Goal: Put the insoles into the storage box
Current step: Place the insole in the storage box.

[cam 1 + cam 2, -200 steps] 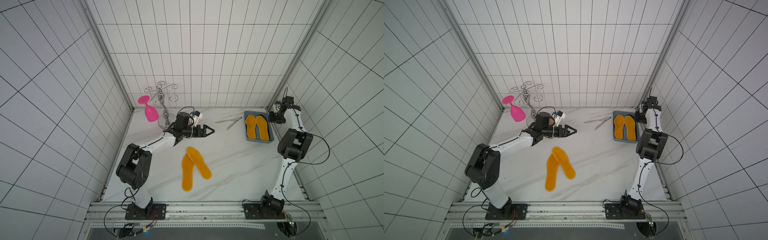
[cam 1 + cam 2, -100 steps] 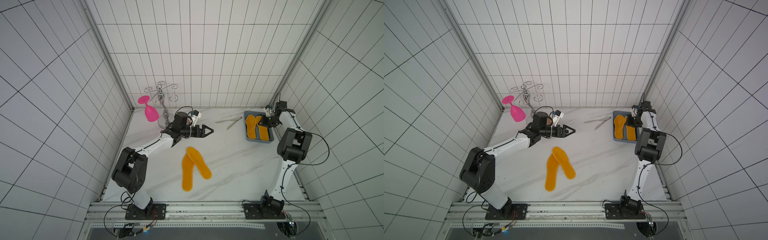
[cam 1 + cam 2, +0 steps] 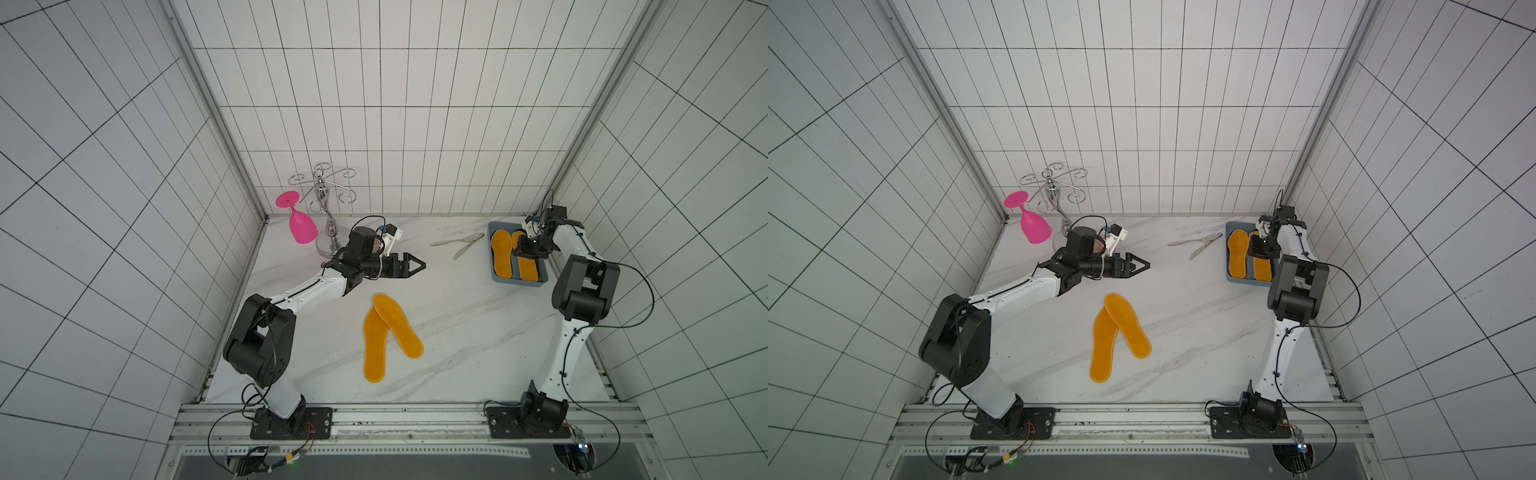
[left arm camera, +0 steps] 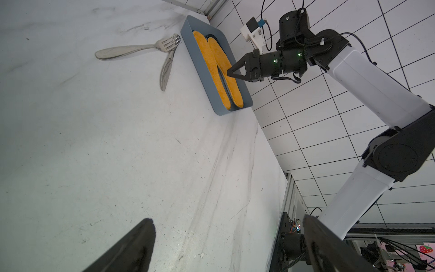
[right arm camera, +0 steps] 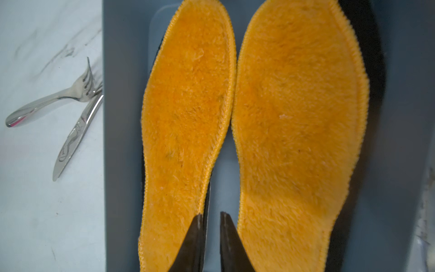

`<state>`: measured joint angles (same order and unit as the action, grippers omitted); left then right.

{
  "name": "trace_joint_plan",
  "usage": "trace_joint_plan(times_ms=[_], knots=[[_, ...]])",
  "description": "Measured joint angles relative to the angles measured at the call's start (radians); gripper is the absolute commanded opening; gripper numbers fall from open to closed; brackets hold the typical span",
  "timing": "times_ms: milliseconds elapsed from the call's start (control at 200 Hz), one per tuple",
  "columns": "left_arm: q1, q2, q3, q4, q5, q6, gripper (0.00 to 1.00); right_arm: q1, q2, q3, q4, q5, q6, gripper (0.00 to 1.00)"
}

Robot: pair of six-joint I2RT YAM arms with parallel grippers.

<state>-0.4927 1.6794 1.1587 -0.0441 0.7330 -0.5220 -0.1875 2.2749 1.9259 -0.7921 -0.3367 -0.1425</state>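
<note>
Two orange-yellow insoles (image 3: 375, 349) (image 3: 1128, 326) lie crossed at their upper ends on the marble table, mid-front. Two more orange insoles (image 5: 186, 117) (image 3: 502, 259) lie side by side in the blue-grey storage box (image 3: 519, 284) at the back right, on top of black insoles whose edge (image 5: 374, 70) shows. My right gripper (image 5: 211, 215) (image 3: 523, 249) hovers low over the box, above the gap between the two orange insoles. Only a narrow gap is left between its jaws and nothing is in it. My left gripper (image 3: 424, 266) (image 4: 227, 219) is wide open and empty, above the table beyond the crossed pair.
A fork (image 3: 457, 241) and a knife (image 3: 463, 250) lie just left of the box. A pink goblet (image 3: 302, 226) hangs upside down from a chrome rack (image 3: 324, 195) in the back left corner, behind my left wrist.
My right gripper has swung from the back right corner to over the box and come down towards the insoles, its jaws narrowing. The left arm has hardly moved.
</note>
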Motion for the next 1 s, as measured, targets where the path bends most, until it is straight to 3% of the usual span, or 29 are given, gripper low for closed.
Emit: trace_joint_plan(times_ms=[320,580,999], knots=[[0.000,0.000,0.000,-0.006,0.000,0.008,0.99,0.008,0.068,0.015,-0.034,0.018,0.000,0.17],[0.000,0.000,0.000,-0.022,-0.001,0.016,0.99,0.024,0.070,0.036,-0.042,0.092,0.005,0.24],[0.000,0.000,0.000,-0.028,-0.005,0.019,0.99,0.027,0.115,0.130,-0.050,0.121,0.018,0.26]])
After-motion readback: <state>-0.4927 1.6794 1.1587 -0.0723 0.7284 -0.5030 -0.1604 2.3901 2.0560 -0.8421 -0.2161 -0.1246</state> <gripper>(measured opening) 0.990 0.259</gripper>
